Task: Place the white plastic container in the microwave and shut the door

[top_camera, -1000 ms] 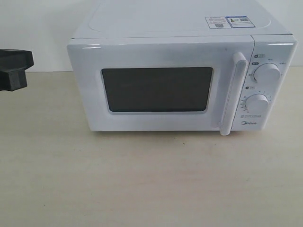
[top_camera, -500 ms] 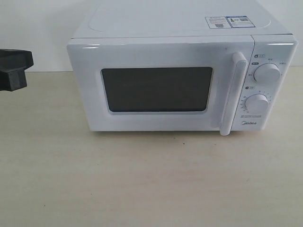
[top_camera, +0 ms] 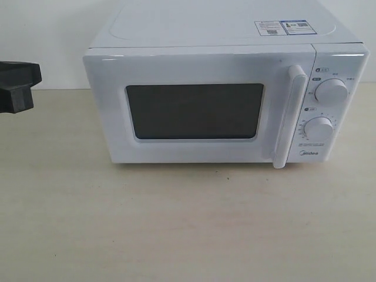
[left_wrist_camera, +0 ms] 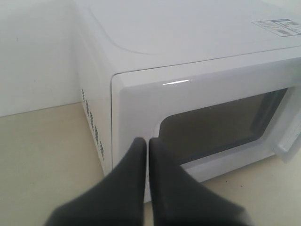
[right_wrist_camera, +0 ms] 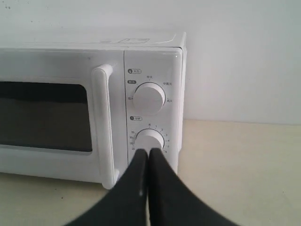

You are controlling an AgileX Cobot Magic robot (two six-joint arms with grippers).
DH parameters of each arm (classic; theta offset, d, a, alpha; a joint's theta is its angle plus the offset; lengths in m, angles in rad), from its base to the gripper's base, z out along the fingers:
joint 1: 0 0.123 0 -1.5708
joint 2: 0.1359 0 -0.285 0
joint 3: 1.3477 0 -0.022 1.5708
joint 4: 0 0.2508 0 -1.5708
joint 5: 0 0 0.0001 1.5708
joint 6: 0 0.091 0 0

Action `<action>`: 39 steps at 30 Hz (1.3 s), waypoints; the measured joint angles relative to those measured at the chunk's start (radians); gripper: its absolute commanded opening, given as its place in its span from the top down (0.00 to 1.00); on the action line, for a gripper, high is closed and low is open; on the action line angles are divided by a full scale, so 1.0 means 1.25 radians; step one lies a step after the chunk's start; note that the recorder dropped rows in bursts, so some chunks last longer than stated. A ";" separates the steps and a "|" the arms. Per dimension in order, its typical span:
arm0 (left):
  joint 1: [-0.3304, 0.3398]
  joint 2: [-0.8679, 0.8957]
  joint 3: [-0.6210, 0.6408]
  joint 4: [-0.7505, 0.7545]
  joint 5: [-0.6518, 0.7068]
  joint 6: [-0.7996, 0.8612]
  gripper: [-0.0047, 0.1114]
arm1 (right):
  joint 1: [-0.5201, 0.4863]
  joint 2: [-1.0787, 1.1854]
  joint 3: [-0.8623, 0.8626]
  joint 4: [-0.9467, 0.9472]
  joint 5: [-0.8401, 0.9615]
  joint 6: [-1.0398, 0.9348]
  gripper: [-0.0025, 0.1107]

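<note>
Left arm idle, right arm moving, both clear of the box.

Left gripper (left_wrist_camera: 148,142): jaws pressed together, only a hairline slit between the fingers (left_wrist_camera: 131,179), nothing held. Straight ahead of the tips we see the hinge-side front corner of the microwave (top_camera: 205,35). The dark window (top_camera: 195,110) lies ahead and off to one side of them. In the exterior view a black part of the left arm (top_camera: 17,85) sits at the frame edge, apart from the microwave's side wall.

Right gripper (right_wrist_camera: 148,154): jaws closed tip to tip, empty. The lower dial (right_wrist_camera: 149,139) is dead ahead of the tips, the upper dial (right_wrist_camera: 148,98) above it, and the vertical handle (right_wrist_camera: 104,127) just beside the dials on the window side. We cannot tell the gap between tips and dial.

Door (top_camera: 194,64): shut, flush with the control panel. The microwave stands on the pale table (top_camera: 176,223), with stickers (top_camera: 282,27) on its top.

White plastic container: we cannot tell where it is, since the window is too dark to see through.
</note>
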 measured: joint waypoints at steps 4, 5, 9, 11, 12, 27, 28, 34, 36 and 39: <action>0.000 0.000 0.000 0.000 0.000 0.000 0.92 | 0.000 0.000 0.000 -0.146 0.033 0.138 0.98; 0.000 0.000 0.000 0.000 0.000 0.000 0.92 | 0.000 0.000 0.000 -0.180 0.052 0.171 0.98; 0.000 0.000 0.000 0.000 0.000 0.000 0.92 | 0.000 0.000 0.004 -0.245 0.095 0.244 0.98; 0.000 0.000 0.000 0.000 0.000 0.000 0.92 | 0.000 0.000 0.004 -0.241 0.099 0.244 0.98; 0.000 0.000 0.000 0.000 0.000 0.000 0.92 | 0.000 0.000 0.004 -0.233 0.105 0.229 0.98; 0.000 0.000 0.000 0.000 0.000 0.000 0.92 | 0.000 0.000 0.004 -0.220 0.190 0.206 0.98; 0.000 0.000 0.000 0.000 0.000 0.000 0.92 | 0.000 0.000 0.004 -0.220 0.190 0.206 0.98; 0.000 0.000 0.000 0.000 0.000 0.000 0.92 | 0.000 0.000 0.004 -0.220 0.194 0.212 0.98; 0.000 0.000 0.000 0.000 0.000 0.000 0.92 | 0.000 0.000 0.004 -0.220 0.196 0.212 0.98; 0.000 0.000 0.000 0.000 0.000 0.000 0.92 | 0.000 0.000 0.004 -0.220 0.197 0.212 0.98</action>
